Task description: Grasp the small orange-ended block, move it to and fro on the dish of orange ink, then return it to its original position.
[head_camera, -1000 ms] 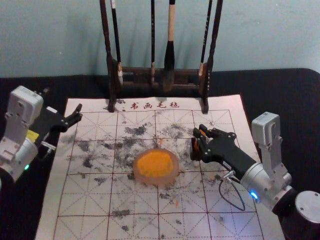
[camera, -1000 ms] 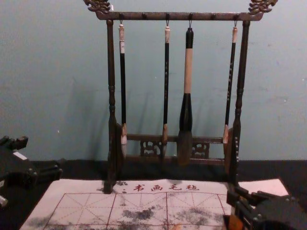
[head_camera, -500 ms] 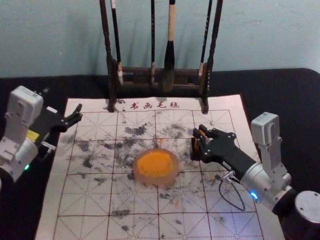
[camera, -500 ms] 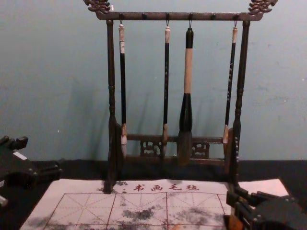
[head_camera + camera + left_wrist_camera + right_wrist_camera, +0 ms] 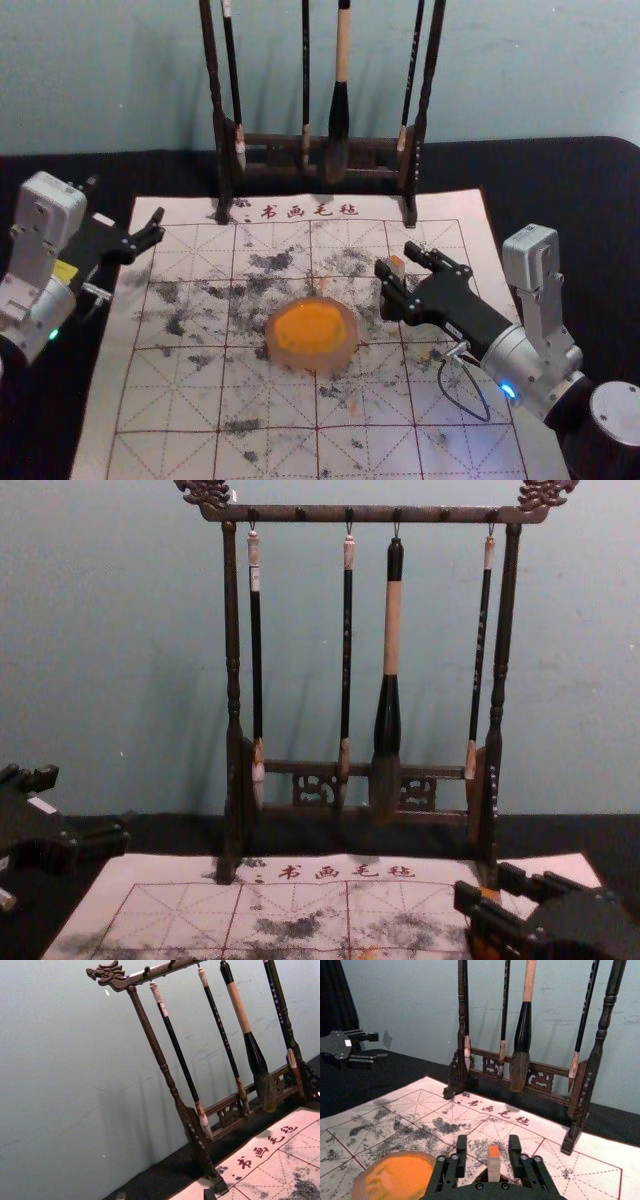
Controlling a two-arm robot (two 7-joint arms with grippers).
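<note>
Over the mat's right part, my right gripper (image 5: 394, 262) stands open around the small orange-ended block (image 5: 397, 265). In the right wrist view, the block (image 5: 493, 1162) is upright between the spread fingers of the right gripper (image 5: 487, 1144), with a gap on each side and its orange end up. The dish of orange ink (image 5: 311, 333) lies on the mat to the left of that gripper; the right wrist view also has the dish (image 5: 395, 1178). My left gripper (image 5: 150, 232) is parked open at the mat's far left edge.
Behind the work stands a dark wooden rack (image 5: 270, 157) with several hanging brushes. An ink-stained white mat (image 5: 170, 400) with a red grid lies on the black-covered table (image 5: 560, 190).
The right gripper's fingers have opened wide, and the block between them has come into clearer view. The dish and the left arm have stayed still.
</note>
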